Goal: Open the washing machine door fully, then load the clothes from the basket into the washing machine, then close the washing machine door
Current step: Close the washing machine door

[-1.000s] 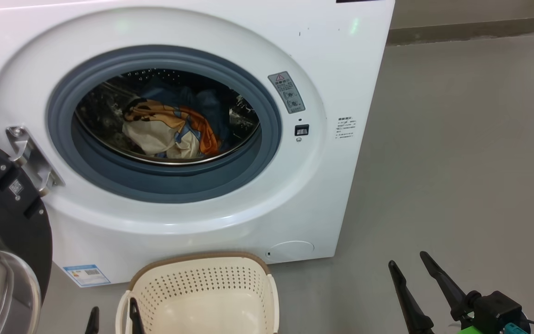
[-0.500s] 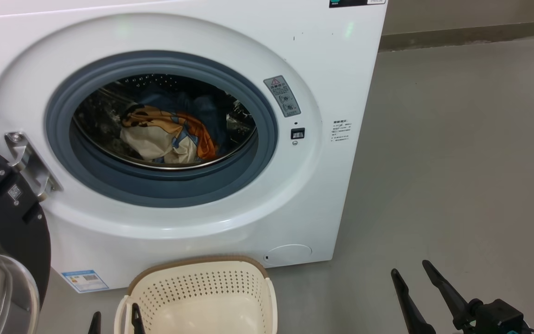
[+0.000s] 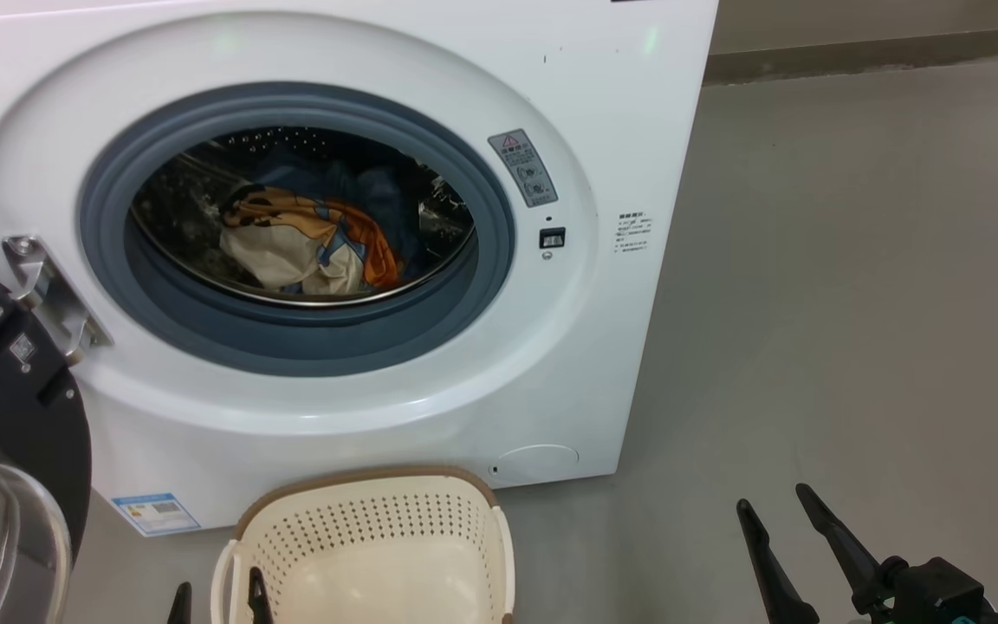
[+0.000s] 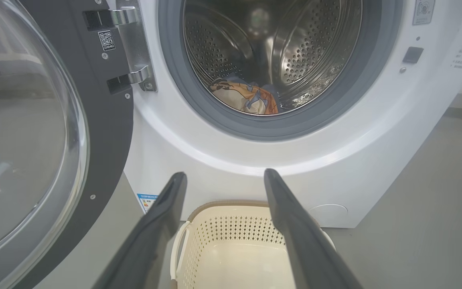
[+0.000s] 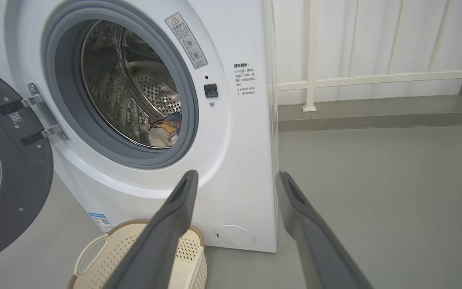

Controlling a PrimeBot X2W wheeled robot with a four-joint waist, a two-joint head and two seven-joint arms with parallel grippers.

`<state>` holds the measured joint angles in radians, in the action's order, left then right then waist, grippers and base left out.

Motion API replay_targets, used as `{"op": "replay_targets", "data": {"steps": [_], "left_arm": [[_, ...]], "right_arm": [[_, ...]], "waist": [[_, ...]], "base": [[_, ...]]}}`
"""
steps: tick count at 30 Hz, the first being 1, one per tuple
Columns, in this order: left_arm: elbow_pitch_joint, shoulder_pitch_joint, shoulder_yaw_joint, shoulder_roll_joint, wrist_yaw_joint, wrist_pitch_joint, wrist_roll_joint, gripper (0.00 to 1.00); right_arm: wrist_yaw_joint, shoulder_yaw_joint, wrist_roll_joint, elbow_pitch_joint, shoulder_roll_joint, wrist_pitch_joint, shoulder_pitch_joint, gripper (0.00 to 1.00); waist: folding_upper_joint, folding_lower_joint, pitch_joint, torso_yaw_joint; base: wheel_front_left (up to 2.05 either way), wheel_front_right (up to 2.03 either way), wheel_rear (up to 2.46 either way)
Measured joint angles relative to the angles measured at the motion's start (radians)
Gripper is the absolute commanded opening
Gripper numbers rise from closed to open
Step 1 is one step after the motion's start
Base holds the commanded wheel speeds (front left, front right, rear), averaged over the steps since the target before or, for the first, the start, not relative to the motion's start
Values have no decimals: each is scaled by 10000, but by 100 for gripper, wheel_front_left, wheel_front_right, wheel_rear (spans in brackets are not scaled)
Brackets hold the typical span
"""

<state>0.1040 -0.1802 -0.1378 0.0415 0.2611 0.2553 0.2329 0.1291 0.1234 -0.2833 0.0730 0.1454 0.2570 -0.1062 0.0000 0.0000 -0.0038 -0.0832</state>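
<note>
The washing machine [image 3: 620,130] stands with its door [image 3: 5,373] swung open to the left, on a metal hinge [image 4: 134,44]. The clothes [image 3: 308,247], cream and orange with some blue, lie inside the steel drum [image 4: 295,48]. The basket [image 3: 378,537] stands on the floor [image 3: 854,303] just in front of the machine, below the opening.

Right of the opening is a grey warning sticker [image 3: 522,167] with a red triangle. Its small pictures cannot be read. Further right is a block of printed Chinese lines [image 5: 244,78], too small to read. A blue label [image 3: 155,512] is at the lower left corner, and a QR code sticker [image 4: 106,40] is on the door near the hinge.

The left gripper [image 4: 225,174] is spread wide above the basket, holding nothing. The right gripper [image 5: 237,174] is also wide and holds nothing, over the floor to the right.
</note>
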Motion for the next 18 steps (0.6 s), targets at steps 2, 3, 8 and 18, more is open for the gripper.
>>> {"op": "replay_targets", "data": {"steps": [2,3,8,18], "left_arm": [[2,1,-17,0,0,0,0,100],[6,1,-29,2,4,0,0,100],[-8,2,-58,2,73,0,-2,100],[2,2,-52,4,75,0,-6,100]], "right_arm": [[0,-2,0,-4,0,0,0,100],[0,-4,0,-6,0,0,1,100],[0,-13,0,-4,0,0,3,100],[0,-17,0,-6,-25,0,2,100]], "waist": [[0,0,16,1],[0,0,35,5],[0,0,57,7],[0,0,86,-18]], "base": [[-130,130,0],[-151,151,0],[-184,184,0],[-108,108,0]]}}
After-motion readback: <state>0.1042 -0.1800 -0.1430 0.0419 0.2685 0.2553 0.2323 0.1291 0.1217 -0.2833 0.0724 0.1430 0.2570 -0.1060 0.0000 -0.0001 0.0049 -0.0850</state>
